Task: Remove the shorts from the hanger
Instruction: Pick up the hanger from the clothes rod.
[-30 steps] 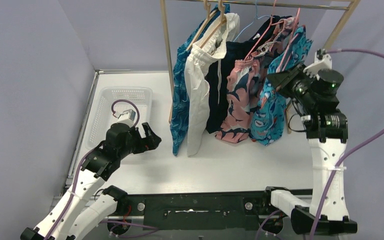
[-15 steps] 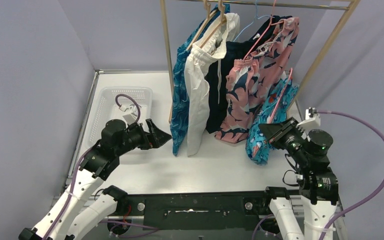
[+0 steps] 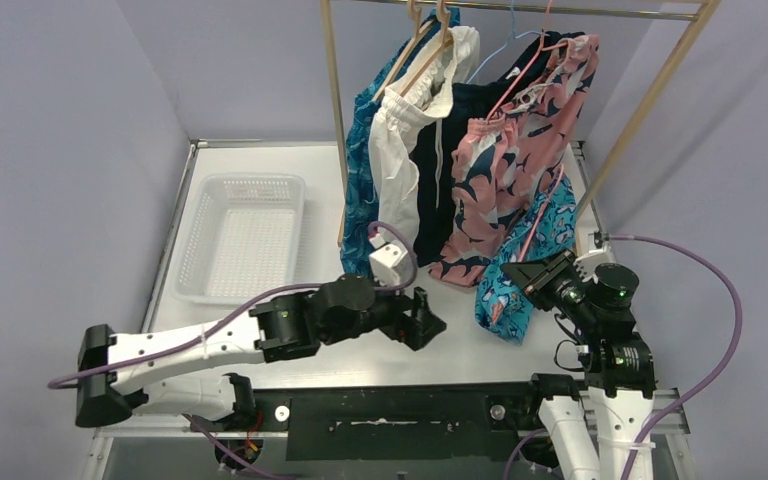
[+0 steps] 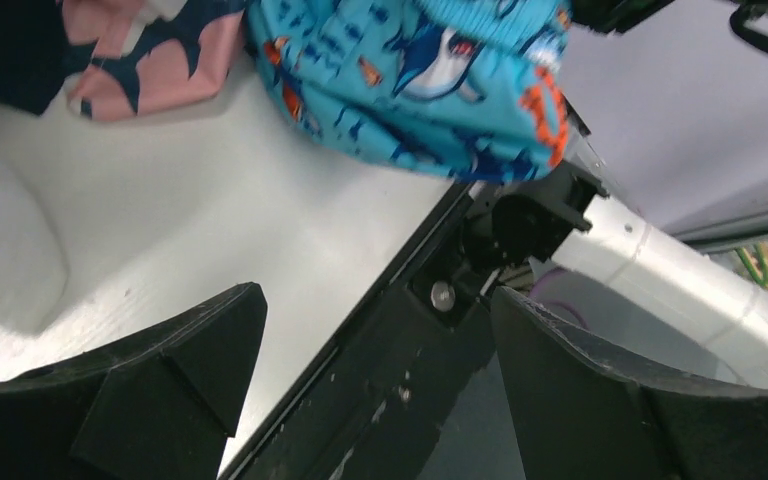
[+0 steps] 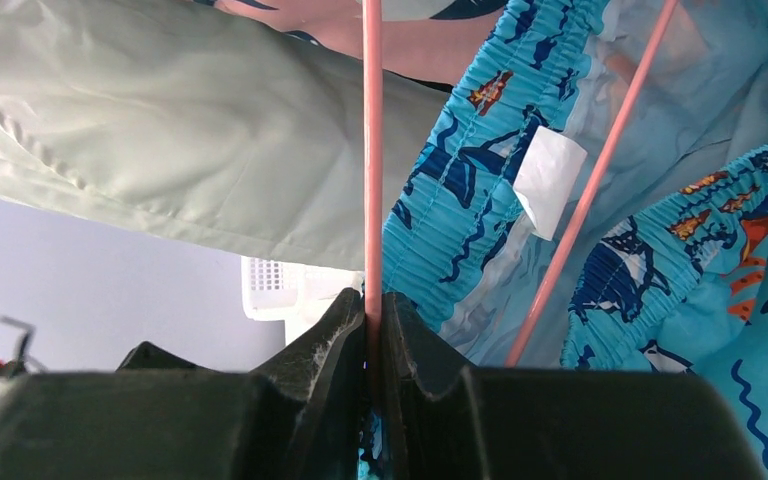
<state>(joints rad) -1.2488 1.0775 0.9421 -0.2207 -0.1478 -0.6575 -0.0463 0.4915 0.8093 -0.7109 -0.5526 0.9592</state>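
The right gripper (image 5: 373, 305) is pinched tight on a thin pink wire hanger (image 5: 371, 150), whose rod rises straight up from between the closed fingers. The teal cartoon-print fabric shorts (image 3: 550, 225) hang draped on that hanger, clear of the wooden rail (image 3: 332, 90), at about 4 o'clock on the white table (image 3: 322, 220). In the right wrist view their gathered waistband and a white label (image 5: 548, 168) sit at about 2 o'clock from the fingertips. Whether the lower hem touches the table cannot be told. The left gripper (image 3: 430, 320) reaches high above the table at about 6 o'clock, jaws spread wide with nothing between them, the teal shorts at 12 o'clock in its own view. On the rail at 12 o'clock hang the pink-and-navy floral shorts (image 3: 505, 170), plain navy shorts (image 3: 440, 170), white drawstring shorts (image 3: 400, 160) and blue leaf-pattern shorts (image 3: 360, 180), side by side. A white perforated plastic basket (image 3: 190, 240) sits at 9 o'clock.
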